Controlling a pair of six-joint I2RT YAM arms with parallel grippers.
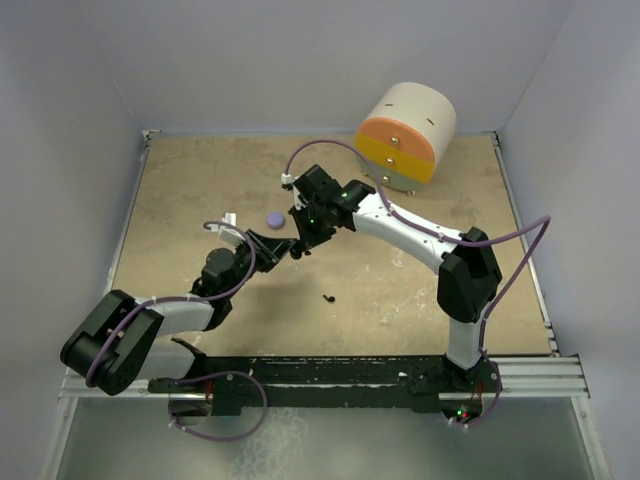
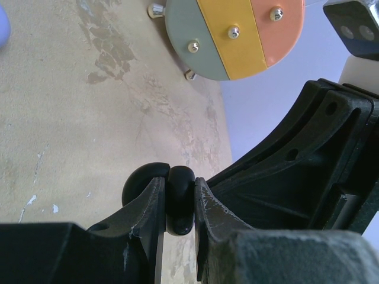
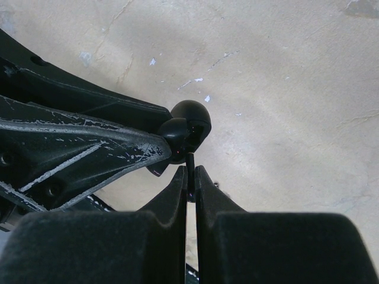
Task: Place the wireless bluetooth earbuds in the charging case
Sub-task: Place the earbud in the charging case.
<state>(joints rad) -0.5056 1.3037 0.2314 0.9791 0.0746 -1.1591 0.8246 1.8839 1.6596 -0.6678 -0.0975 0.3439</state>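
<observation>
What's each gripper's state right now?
Left gripper: closed, fingers holding the black case.
Right gripper: closed, fingers pinching a black earbud by its stem.

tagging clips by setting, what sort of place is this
Likely a robot test cell: white walls box in a scuffed tan tabletop, with left arm and right arm on a rail.

Case [image 2: 180, 195]: lower part hidden between left fingers [image 2: 145, 213].
Earbud [image 3: 190, 161]: thin stem only; rest hidden.
Lavender piece [image 2: 2, 26]: cropped, 10 o'clock edge.
Striped disc [image 2: 234, 35]: top cropped, 12 o'clock.
Black speck [image 1: 329, 297]: too small to identify.
</observation>
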